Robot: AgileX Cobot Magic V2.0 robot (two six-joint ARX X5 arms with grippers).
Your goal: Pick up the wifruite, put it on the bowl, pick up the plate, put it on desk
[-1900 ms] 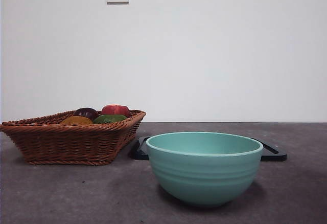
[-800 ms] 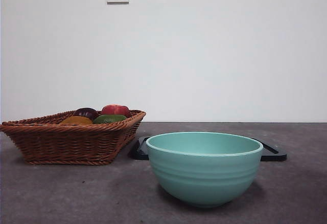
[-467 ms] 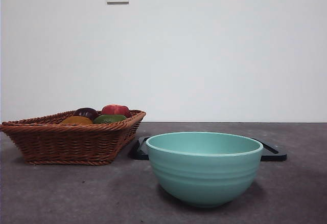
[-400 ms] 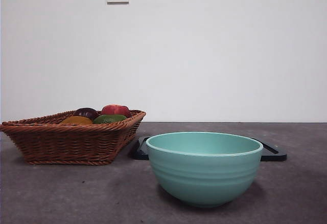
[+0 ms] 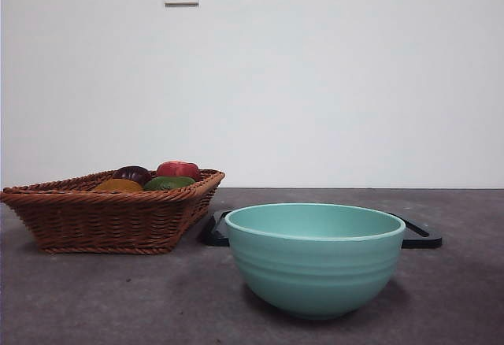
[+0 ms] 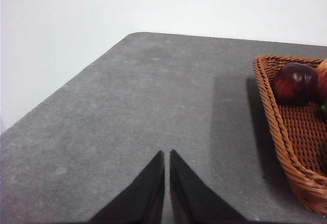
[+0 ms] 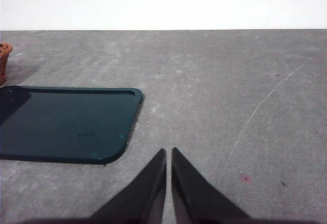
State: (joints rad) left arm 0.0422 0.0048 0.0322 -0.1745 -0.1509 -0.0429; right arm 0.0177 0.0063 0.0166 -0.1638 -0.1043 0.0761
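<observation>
Green rounded wifruite [image 5: 118, 185] lies in the brown wicker basket [image 5: 102, 219] at nine o'clock of the mint-green ceramic bowl [image 5: 315, 258], so the left gripper [image 6: 167, 155], jaws closed and empty like the right gripper's [image 7: 168, 152], should open wide, move forward and right over the basket, then descend onto it.

The right end effector [image 7: 168, 155] hangs over bare grey table [image 7: 230, 91], its two black jaws pressed together with only a thin slit between them; the black plate [image 7: 66, 124] lies flat at about ten o'clock, well apart from the tips; a sliver of wicker basket [image 7: 4, 60] shows beyond the plate.
</observation>
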